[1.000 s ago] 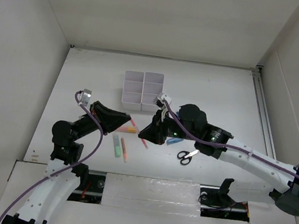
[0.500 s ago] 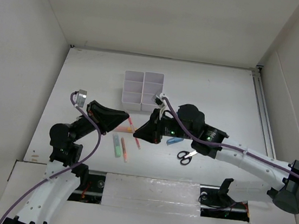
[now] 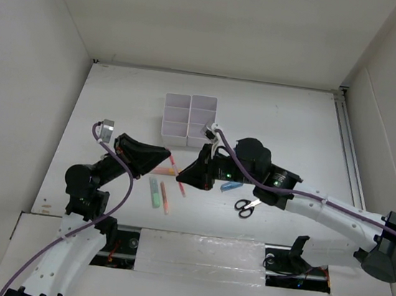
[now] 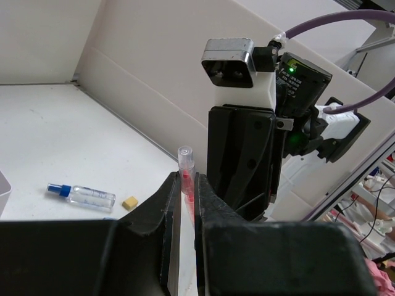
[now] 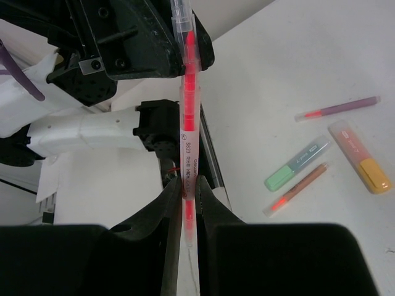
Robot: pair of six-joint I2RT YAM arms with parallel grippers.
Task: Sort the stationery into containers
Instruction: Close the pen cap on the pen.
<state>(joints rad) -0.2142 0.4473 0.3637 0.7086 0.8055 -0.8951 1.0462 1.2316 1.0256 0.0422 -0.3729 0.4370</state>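
The left fingers (image 4: 168, 203) are clamped on a red pen (image 4: 184, 161). Its clear end sticks out just past their tips, toward the right arm's wrist facing them. The right fingers (image 5: 171, 209) are closed on the same red pen lower on its barrel. The printed label sits just above their tips, and the shaft runs straight up from them into the left fingers. In the top view the two sets of fingers meet almost tip to tip above the surface (image 3: 295, 124).

Below and beside the right fingers, apart from them, a purple-pink pen (image 5: 339, 109), an orange-yellow highlighter (image 5: 360, 154), a green highlighter (image 5: 296, 163) and an orange pen (image 5: 296, 191) lie flat. Beyond the left fingers, to their left, are a clear blue-capped bottle (image 4: 86, 195) and, just beside it, a tan eraser (image 4: 129, 202). The white trays (image 3: 189, 120) stand beyond both sets of fingers. The scissors (image 3: 247, 206) and a blue highlighter (image 3: 231, 187) lie on the right arm's side.
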